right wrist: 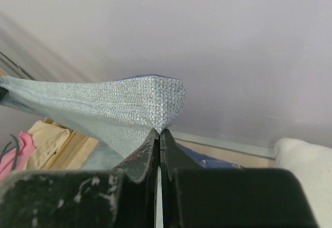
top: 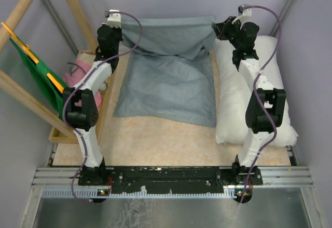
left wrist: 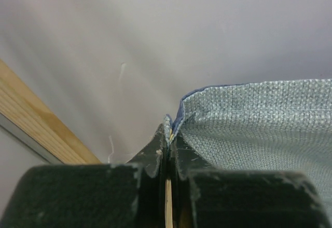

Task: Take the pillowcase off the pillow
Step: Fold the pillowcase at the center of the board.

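Jaws of left gripper (top: 115, 19) and right gripper (top: 218, 29) are pinching pillowcase (top: 166, 82) corners, stretching it between them to lift it clear; pillow (top: 228, 103) is lying bare below the right.

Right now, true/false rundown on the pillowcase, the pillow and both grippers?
1. The left gripper is shut on a corner of the pillowcase. True.
2. The right gripper is open and holds nothing. False: it is shut on another pillowcase corner.
3. The pillow is inside the pillowcase. False: it lies bare on the table, to the right of the case.
4. The pillowcase shows mostly its blue-grey side. True.
5. The pink cloth lies on the pillow. False: it is at the left edge, by the left arm.
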`<move>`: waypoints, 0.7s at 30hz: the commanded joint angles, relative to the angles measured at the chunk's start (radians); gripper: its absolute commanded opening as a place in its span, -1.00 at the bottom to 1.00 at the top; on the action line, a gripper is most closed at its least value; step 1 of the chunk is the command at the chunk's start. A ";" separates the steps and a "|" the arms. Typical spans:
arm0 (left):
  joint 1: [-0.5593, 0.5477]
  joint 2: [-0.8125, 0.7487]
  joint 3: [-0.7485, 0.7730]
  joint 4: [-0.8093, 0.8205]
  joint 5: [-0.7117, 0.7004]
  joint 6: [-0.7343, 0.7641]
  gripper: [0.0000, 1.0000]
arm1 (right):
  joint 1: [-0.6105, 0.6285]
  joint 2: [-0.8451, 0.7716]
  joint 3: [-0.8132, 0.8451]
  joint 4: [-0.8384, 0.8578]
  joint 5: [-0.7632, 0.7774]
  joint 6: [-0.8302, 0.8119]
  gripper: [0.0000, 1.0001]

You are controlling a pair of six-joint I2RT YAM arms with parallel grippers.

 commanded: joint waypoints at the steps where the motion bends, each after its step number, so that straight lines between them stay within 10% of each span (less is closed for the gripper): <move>1: 0.025 -0.082 0.025 0.027 -0.002 -0.030 -1.00 | -0.016 -0.119 -0.001 0.060 0.037 0.000 -1.00; 21: 0.044 -0.211 -0.075 0.030 0.037 -0.056 -1.00 | -0.039 -0.270 -0.117 0.035 0.052 -0.003 -1.00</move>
